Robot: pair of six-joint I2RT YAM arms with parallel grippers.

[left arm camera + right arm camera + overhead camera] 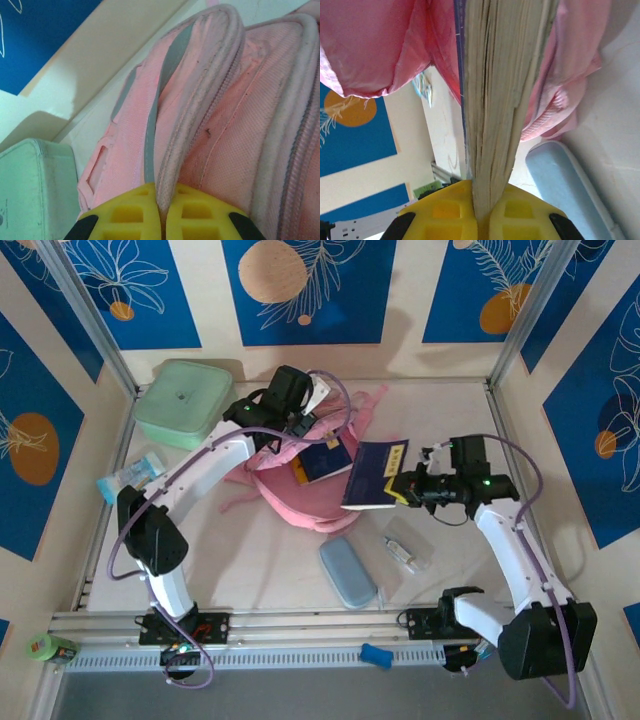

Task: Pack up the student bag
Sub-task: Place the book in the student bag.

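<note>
The student bag (300,495) is a soft pink backpack lying in the middle of the table, its mouth held open. In the left wrist view my left gripper (161,216) is shut on the bag's piped rim (192,125); from above it (297,428) sits at the bag's far edge. A dark blue book (375,474) is pinched in my right gripper (402,488), its front end at the bag's opening. The right wrist view has the book's page edges (500,100) clamped between the yellow fingers (445,212), with pink fabric (370,45) on both sides. Another blue book (325,460) lies inside the bag.
A mint-green lidded box (183,402) stands at the back left, close to the bag. In front of the bag lies a grey-blue oval case (347,572), and a clear packet (408,545) is to its right. A light blue packet (130,477) rests by the left wall.
</note>
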